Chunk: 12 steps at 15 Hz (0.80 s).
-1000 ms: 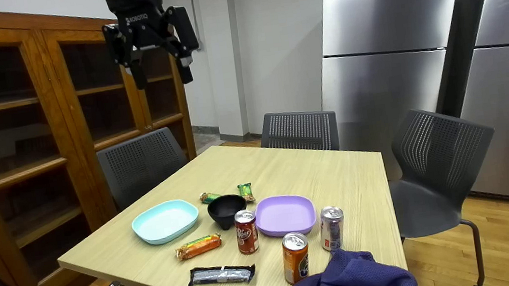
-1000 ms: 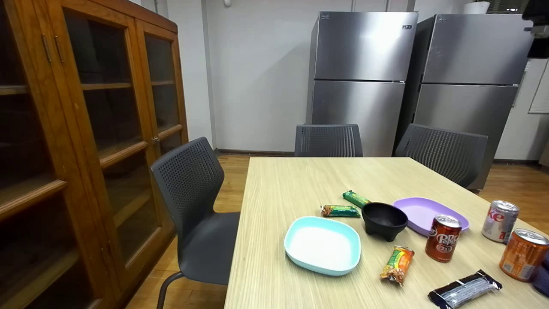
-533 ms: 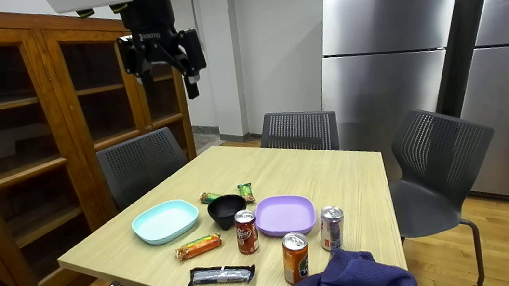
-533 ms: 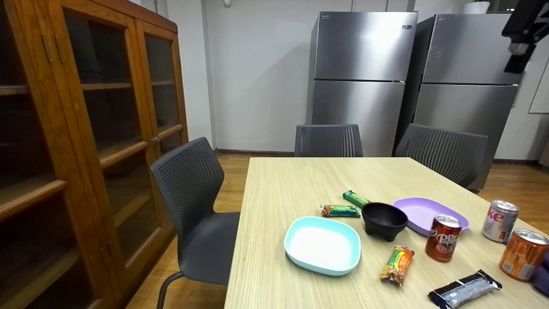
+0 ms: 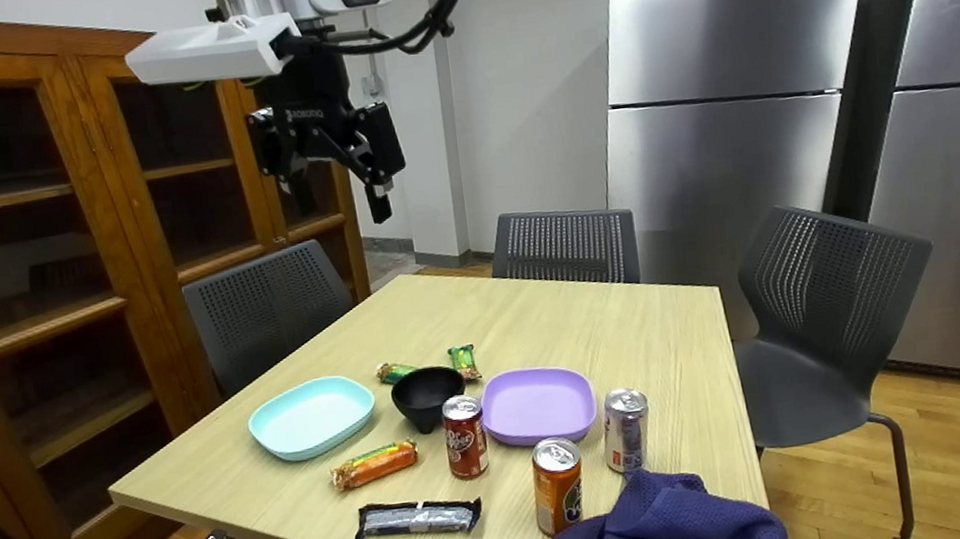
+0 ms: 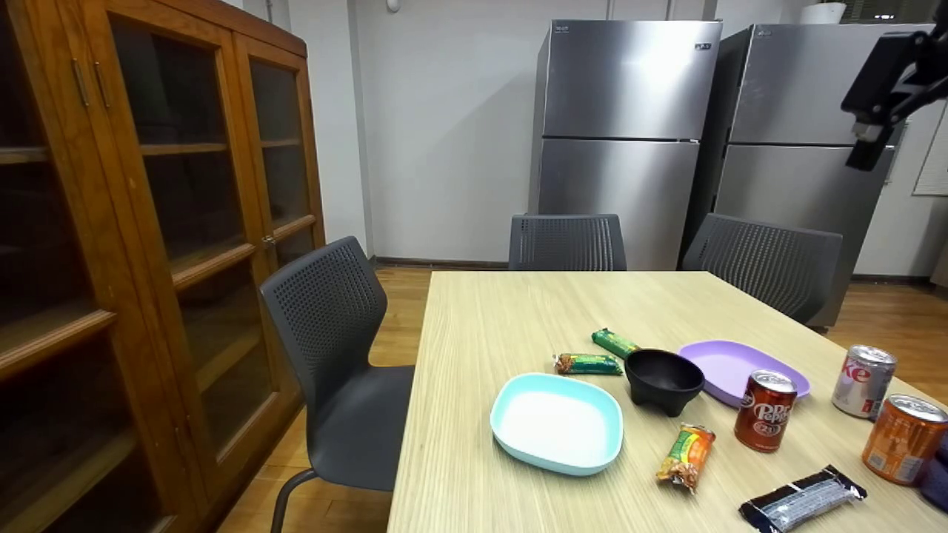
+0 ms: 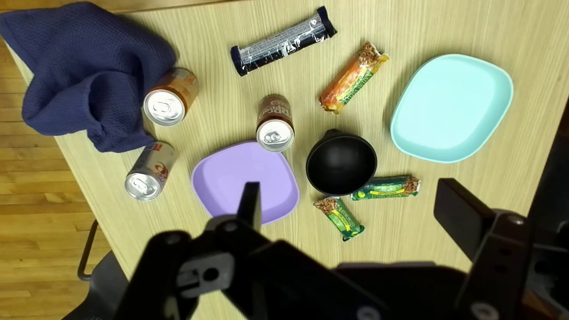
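Note:
My gripper (image 5: 343, 204) is open and holds nothing, high above the table; its spread fingers also show in the wrist view (image 7: 349, 193). A black bowl (image 7: 341, 164) lies below it, with two green-wrapped bars (image 7: 341, 220) (image 7: 389, 187) beside the bowl. A purple plate (image 7: 246, 178) and a turquoise plate (image 7: 451, 109) stand on either side of the bowl. An orange-wrapped bar (image 7: 353, 78) and a black-and-silver bar (image 7: 284, 41) lie nearby. A Dr Pepper can (image 7: 275, 120) stands by the purple plate. An orange can (image 7: 171, 98) and a silver can (image 7: 151, 169) stand farther off.
A blue cloth (image 5: 663, 531) lies bunched at a corner of the wooden table (image 5: 595, 315), touching the orange can. Grey chairs (image 5: 564, 245) (image 5: 826, 328) surround the table. A wooden cabinet (image 6: 163, 222) and steel refrigerators (image 6: 629, 89) stand behind.
My gripper has come down and moved slightly to the right in an exterior view, and more of the arm shows. It stays open. The things on the table have not moved.

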Tool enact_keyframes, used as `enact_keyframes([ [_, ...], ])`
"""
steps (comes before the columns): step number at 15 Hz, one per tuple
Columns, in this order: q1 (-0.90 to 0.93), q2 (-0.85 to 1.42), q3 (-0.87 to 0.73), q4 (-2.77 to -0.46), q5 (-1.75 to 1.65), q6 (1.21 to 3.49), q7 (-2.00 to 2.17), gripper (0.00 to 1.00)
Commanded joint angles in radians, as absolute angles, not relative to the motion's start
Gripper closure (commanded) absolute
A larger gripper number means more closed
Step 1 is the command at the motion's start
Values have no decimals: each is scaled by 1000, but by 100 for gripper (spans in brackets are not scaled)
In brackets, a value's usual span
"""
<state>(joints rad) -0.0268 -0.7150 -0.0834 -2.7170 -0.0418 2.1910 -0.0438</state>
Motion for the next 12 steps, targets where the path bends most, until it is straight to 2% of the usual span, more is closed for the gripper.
enact_keyframes([
  [1,-59,-677,-72,-2743,-51,2253,-28,0],
  [12,-128,-451,-71,-2770,-54,2507,41,0],
])
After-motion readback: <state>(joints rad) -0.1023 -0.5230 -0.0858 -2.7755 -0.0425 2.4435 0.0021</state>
